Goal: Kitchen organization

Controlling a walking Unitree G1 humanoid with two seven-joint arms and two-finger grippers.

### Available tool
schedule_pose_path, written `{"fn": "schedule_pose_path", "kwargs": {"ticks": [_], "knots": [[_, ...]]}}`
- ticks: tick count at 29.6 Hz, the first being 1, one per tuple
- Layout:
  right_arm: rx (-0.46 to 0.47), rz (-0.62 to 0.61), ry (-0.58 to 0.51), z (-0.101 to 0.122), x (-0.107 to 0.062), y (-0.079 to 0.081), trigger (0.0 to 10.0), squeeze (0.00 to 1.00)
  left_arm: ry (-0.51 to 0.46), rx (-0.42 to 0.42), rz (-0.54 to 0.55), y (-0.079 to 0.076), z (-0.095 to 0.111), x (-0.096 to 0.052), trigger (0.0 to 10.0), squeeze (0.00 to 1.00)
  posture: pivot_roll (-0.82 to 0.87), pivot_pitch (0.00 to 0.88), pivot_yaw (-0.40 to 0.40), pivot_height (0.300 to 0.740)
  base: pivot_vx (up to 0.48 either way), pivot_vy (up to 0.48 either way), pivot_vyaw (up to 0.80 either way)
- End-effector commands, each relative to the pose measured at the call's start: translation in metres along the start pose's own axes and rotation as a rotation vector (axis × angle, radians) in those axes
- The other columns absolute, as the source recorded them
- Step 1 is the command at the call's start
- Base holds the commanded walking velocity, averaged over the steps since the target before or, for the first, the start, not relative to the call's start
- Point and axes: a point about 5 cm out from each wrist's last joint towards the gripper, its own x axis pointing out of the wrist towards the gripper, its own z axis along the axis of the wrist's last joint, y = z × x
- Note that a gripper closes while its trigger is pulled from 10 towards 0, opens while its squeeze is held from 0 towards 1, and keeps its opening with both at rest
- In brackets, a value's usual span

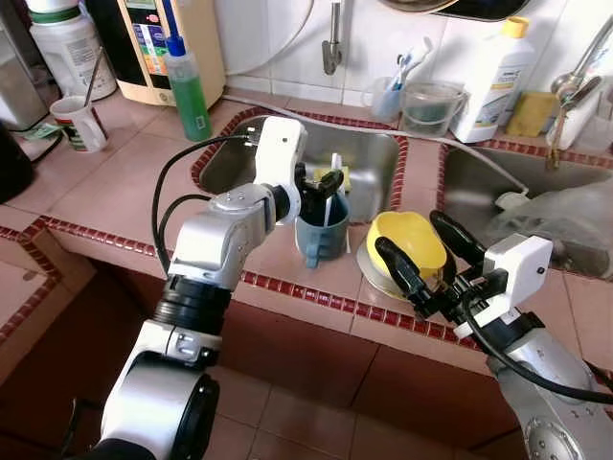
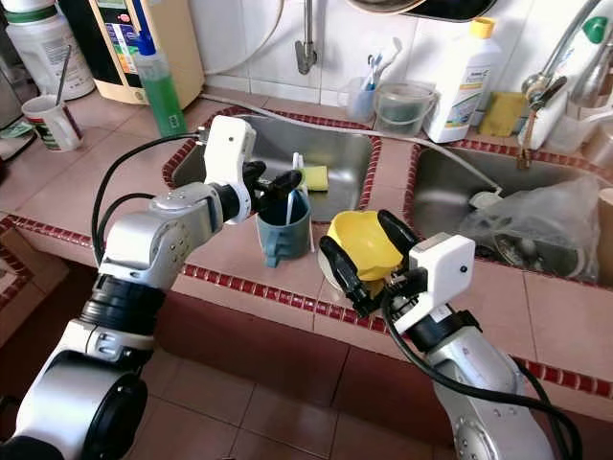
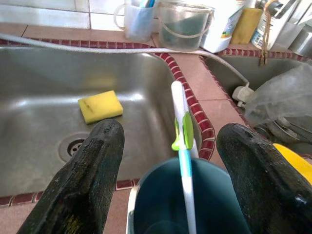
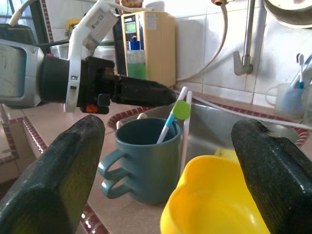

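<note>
Hovering over the blue-grey mug [image 2: 283, 230], the left gripper [image 1: 327, 184] has its two black fingers spread wide, one to each side of the mug's rim, and in the left wrist view neither finger presses on the mug. A toothbrush [image 3: 184, 161] with a white shaft and a green-and-blue grip stands tilted inside the mug, its head rising between the spread fingers; it is hard to say whether a finger brushes the shaft, since the head views blur the tips there. The mug sits on the tiled counter [image 1: 115, 182] just in front of the left sink basin [image 2: 278, 144], where a yellow sponge [image 3: 100, 106] lies near the drain.

The right gripper [image 2: 369, 254] is also parted wide, its fingers straddling a yellow bowl [image 1: 407, 241] that sits just beside the mug on the counter's front edge. The right wrist view shows the bowl low between the two fingers [image 4: 53, 175] with gaps on both sides, so nothing is clamped.

At the back of the counter stand a green bottle [image 1: 187, 84], a white bottle with a yellow cap [image 1: 493, 81], a clear cup of toothbrushes [image 1: 385, 96] and a small clear pail [image 1: 430, 107]. A crumpled plastic bag [image 2: 532, 225] lies in the right basin.
</note>
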Motion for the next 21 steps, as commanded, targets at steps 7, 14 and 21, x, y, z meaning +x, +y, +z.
{"fn": "schedule_pose_path", "kwargs": {"ticks": [7,14,21], "knots": [[-0.008,-0.023,-0.008,0.005,-0.005,0.003,10.0,0.00,0.028,0.004,-0.050,-0.009,0.003,0.007,10.0,0.00,0.02,0.065,0.089,0.740,0.000,0.000,0.00],[-0.005,-0.043,-0.010,0.005,-0.007,0.005,10.0,0.00,0.058,0.008,-0.083,-0.017,0.001,0.011,10.0,0.00,0.01,0.064,0.111,0.740,0.000,0.000,0.00],[-0.003,-0.071,-0.015,0.004,-0.011,0.007,10.0,0.00,0.079,0.013,-0.060,-0.019,0.001,0.016,10.0,0.00,-0.01,0.055,0.134,0.740,0.000,0.000,0.00]]}}
